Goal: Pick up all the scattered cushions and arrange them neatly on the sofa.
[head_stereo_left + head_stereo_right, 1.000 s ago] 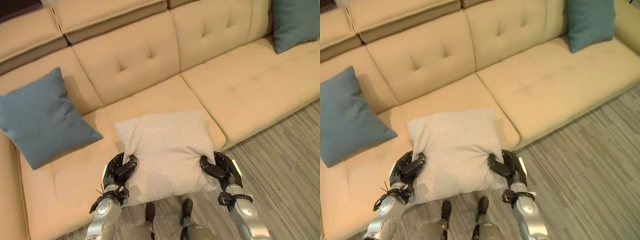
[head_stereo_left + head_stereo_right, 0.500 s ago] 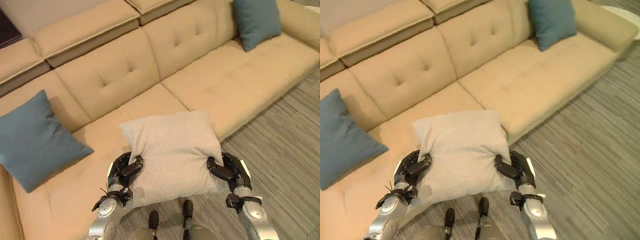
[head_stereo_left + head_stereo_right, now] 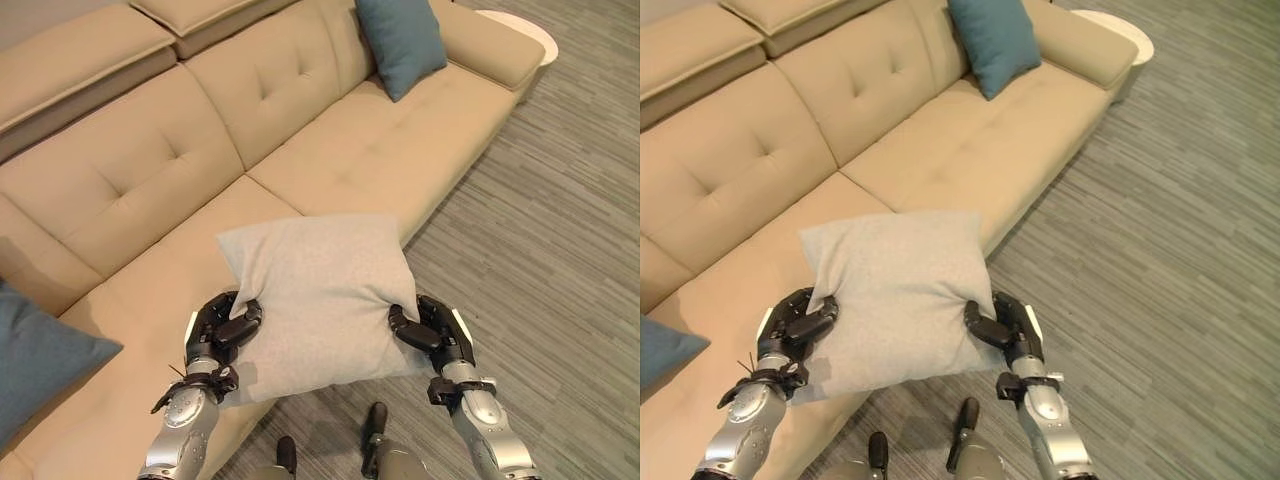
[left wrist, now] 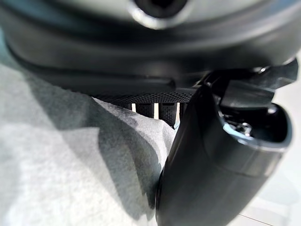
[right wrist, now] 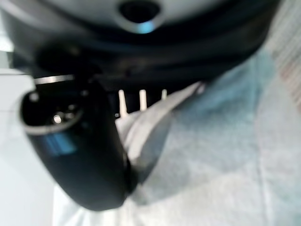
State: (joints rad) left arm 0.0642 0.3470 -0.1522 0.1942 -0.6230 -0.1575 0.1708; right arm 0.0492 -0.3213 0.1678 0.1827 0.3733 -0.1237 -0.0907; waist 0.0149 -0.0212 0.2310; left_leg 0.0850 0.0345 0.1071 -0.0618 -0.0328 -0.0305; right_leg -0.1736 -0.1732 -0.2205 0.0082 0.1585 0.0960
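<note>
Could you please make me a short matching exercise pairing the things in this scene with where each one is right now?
Things:
1. grey cushion
2. teal cushion
3. round white table
4. left hand

Places:
A. on the floor past the sofa's far end
B. leaning against the sofa's backrest
C. held between both hands
D. gripping the grey cushion's edge, opposite the right hand

Pairs: 1-C, 2-B, 3-A, 4-D

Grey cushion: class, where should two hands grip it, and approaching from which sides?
Grip the grey cushion at its two opposite side edges, coming in from left and right, as the left hand and right hand do: it is broad, flat and soft.
</note>
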